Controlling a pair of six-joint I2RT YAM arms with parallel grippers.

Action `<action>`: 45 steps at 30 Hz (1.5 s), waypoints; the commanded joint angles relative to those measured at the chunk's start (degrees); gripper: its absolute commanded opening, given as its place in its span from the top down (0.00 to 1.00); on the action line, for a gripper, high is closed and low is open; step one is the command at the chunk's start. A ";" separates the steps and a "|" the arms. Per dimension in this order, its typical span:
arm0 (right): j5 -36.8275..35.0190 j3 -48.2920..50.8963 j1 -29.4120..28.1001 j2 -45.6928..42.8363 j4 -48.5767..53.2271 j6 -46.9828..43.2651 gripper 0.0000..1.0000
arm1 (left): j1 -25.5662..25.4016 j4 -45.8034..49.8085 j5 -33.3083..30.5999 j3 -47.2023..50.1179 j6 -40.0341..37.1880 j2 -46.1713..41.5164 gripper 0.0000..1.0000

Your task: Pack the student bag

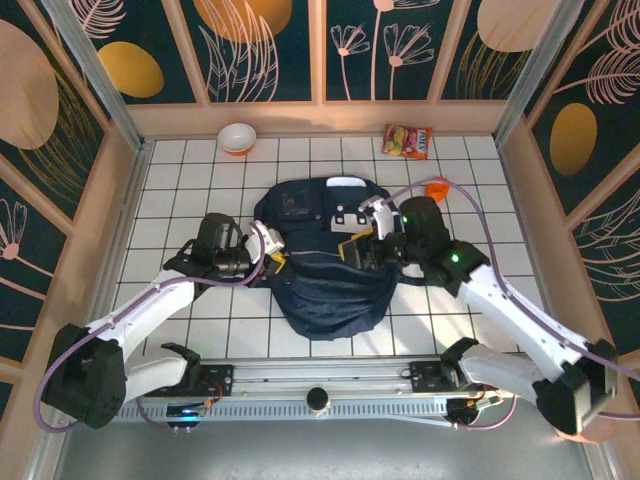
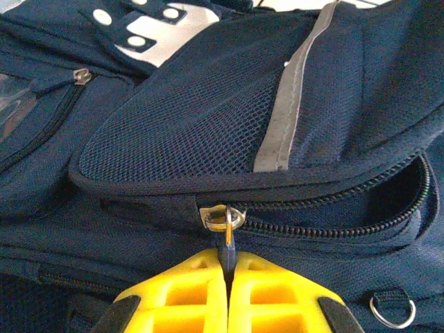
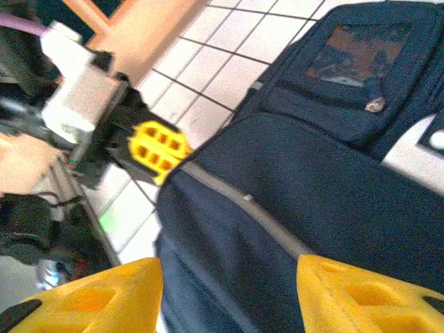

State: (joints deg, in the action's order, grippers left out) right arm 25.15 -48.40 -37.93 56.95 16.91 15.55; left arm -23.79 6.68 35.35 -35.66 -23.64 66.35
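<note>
Mostly hidden, zip pull (image 2: 227, 238) of student bag (image 2: 208, 125) sits pinched in L pincer (image 2: 227, 267); R pincer (image 3: 229, 284) spread, half cropped.

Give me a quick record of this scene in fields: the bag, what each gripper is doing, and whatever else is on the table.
student bag: lying mid-table, main zipper partly open
left gripper: jaws shut on the zipper pull
right gripper: jaws open above the bag, holding nothing
far edge: bowl on the left, snack packet on the right
table: white tiles
</note>
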 commanded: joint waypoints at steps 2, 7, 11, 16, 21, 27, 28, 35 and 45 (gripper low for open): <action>-12.66 6.21 -9.31 -7.13 -2.44 34.94 0.47 | -0.08 2.41 -1.84 0.48 -1.54 -0.96 1.00; -21.54 12.92 -17.88 -12.62 -3.97 60.32 0.48 | -0.03 3.51 -1.77 0.09 -2.38 -0.74 1.00; -23.66 21.61 -22.52 -13.37 -19.13 72.43 0.49 | -0.03 3.18 -1.41 -0.02 -2.53 -0.70 1.00; -26.67 23.71 -23.63 -9.84 -27.89 74.64 0.46 | -0.03 4.03 -1.20 -0.98 -3.31 0.40 1.00; -27.51 24.03 -23.77 -8.47 -30.70 74.80 0.44 | -0.07 4.01 -1.12 -0.99 -3.61 0.20 1.00; -31.23 26.01 -23.76 -8.05 -33.60 79.41 0.44 | -0.03 3.78 -0.98 -0.77 -3.69 0.10 1.00; -31.66 26.15 -23.78 -7.82 -33.98 80.06 0.44 | 0.02 3.78 -0.97 -0.88 -3.70 -0.01 1.00; -32.59 26.42 -24.05 -4.77 -35.96 83.22 0.44 | -0.07 3.78 -0.23 -0.73 -3.78 -0.17 1.00; -37.44 28.21 -23.93 -0.94 -41.26 86.28 0.59 | -0.03 4.22 1.22 -0.98 -4.04 -0.43 1.00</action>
State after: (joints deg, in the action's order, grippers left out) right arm -8.64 -20.91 -61.60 55.00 -21.37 100.05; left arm -23.79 10.17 34.02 -35.68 -26.22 66.52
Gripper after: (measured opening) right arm 0.403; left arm 0.044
